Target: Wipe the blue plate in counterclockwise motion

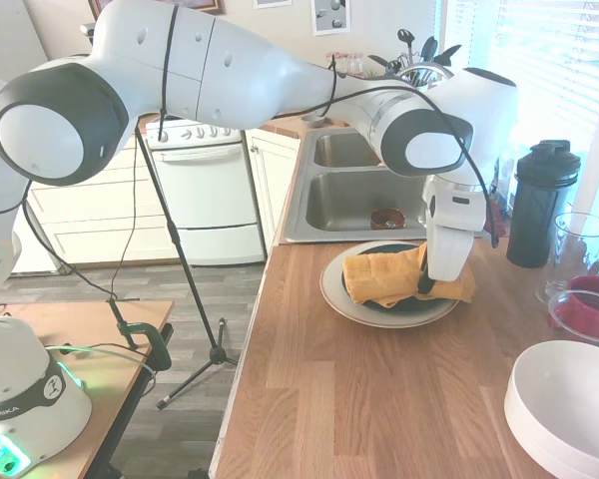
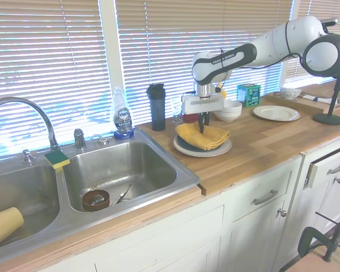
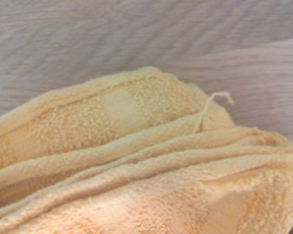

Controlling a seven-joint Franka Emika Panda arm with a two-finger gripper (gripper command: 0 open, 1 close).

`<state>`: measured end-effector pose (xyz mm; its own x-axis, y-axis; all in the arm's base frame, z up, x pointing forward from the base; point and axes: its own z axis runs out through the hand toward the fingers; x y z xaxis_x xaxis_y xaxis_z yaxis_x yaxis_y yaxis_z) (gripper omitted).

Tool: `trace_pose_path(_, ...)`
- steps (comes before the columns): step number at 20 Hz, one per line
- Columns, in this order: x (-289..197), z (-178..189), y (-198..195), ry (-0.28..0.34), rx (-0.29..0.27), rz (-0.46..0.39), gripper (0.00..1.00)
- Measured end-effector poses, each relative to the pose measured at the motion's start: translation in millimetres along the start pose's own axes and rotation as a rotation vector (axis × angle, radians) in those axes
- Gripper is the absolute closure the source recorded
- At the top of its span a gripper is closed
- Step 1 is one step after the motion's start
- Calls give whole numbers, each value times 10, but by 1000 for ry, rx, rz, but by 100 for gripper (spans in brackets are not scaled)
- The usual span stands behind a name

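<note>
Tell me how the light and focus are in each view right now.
First exterior view: window at right blown out, the plate and cloth evenly lit. Second exterior view: strong backlight through the blinds, the cloth still clear. Wrist view: the cloth fills it, soft focus, counter blurred.

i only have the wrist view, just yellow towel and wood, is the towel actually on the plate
Observer: Yes. The towel lies on the blue plate and covers most of it; a dark strip of plate shows at the near edge.
Operator: ok and where's the gripper
Observer: The gripper points straight down and is touching the towel, over the plate.
</note>
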<state>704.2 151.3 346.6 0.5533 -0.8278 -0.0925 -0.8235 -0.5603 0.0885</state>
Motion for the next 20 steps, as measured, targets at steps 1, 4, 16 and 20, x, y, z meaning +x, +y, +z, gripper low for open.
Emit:
trace_pose_path(1, -39, 6, -15, 2, -2, 0, 100)
trace_pose_path(4, -187, 38, -76, 11, -10, -1, 100)
trace_pose_path(16, -912, 31, -293, 114, 10, -43, 100)
trace_pose_path(20, -1124, 92, -172, 145, 24, -57, 100)
